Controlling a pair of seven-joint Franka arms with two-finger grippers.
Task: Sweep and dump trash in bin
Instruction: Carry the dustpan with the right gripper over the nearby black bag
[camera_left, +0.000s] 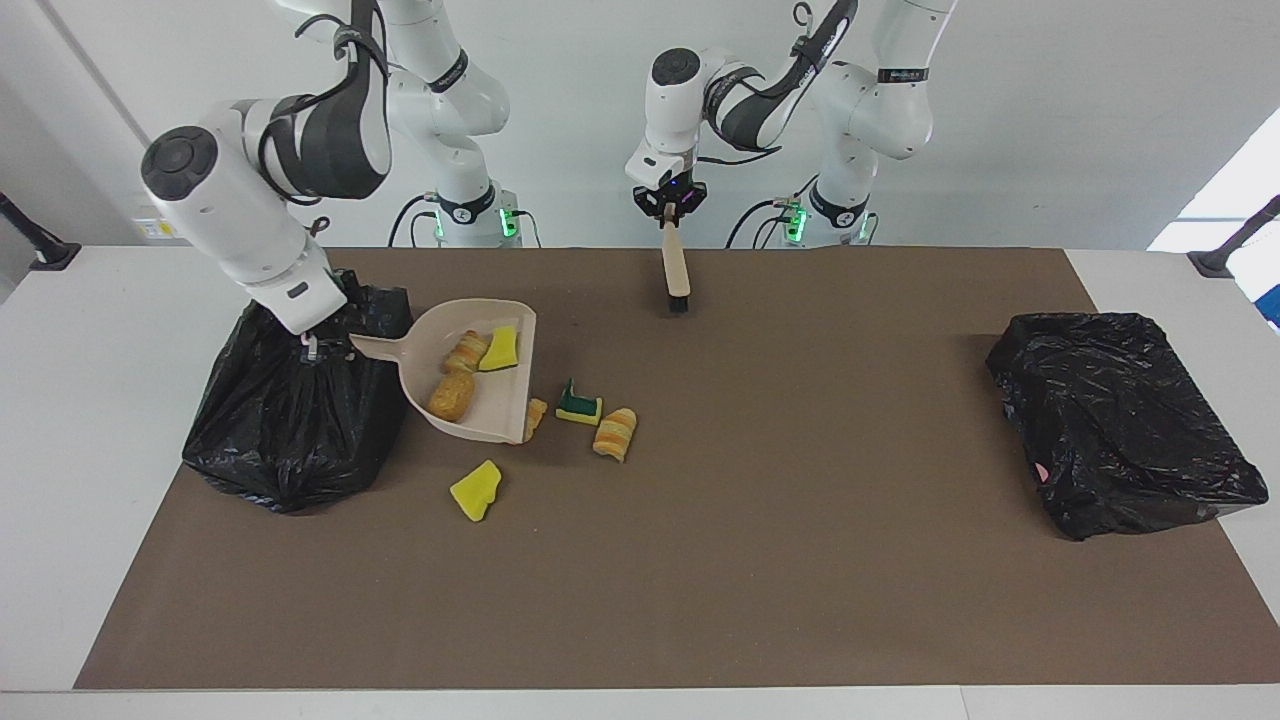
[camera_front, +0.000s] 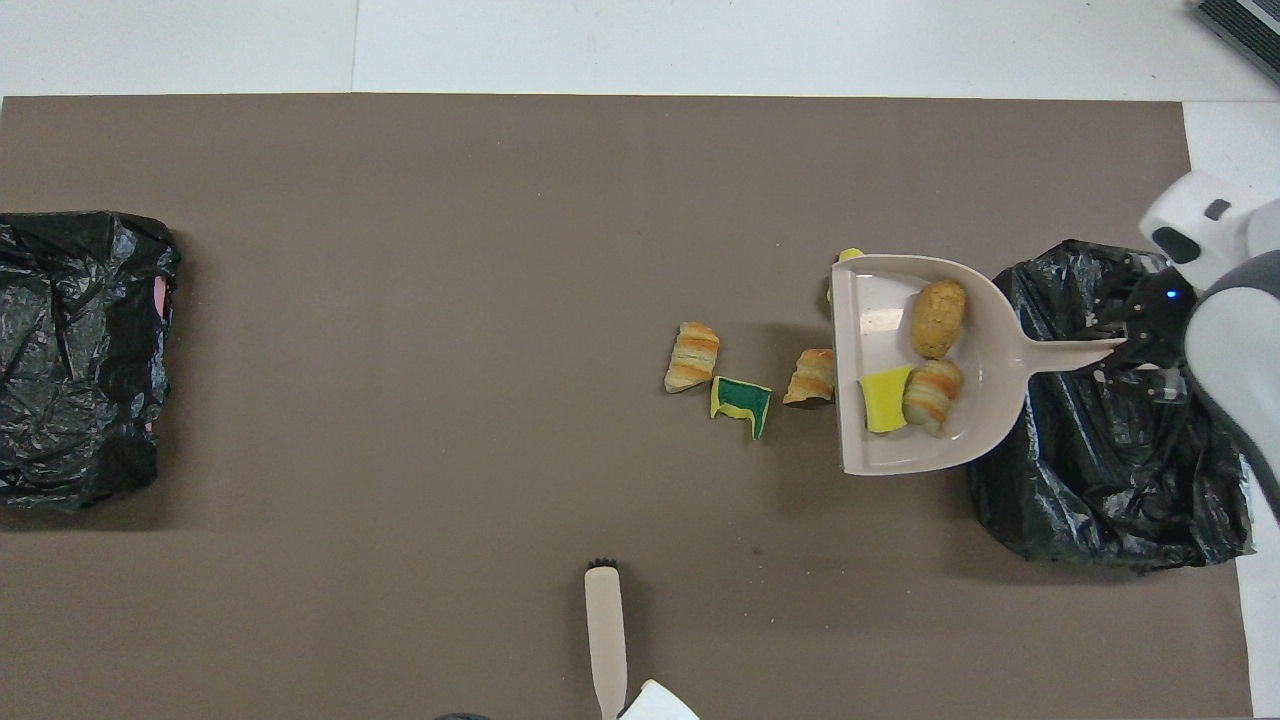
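Nearest the robots: left gripper, clamped on beige brush hanging bristles-down over the mat.

Mid-table: right gripper, over one black-bagged bin, clamped on dustpan handle. Pan holds two bread pieces and a yellow sponge.

On mat beside the pan: croissant, green-yellow sponge, croissant piece.

Farthest: yellow sponge chunk.

Left arm's end: second bagged bin.

White wall, white table, brown mat
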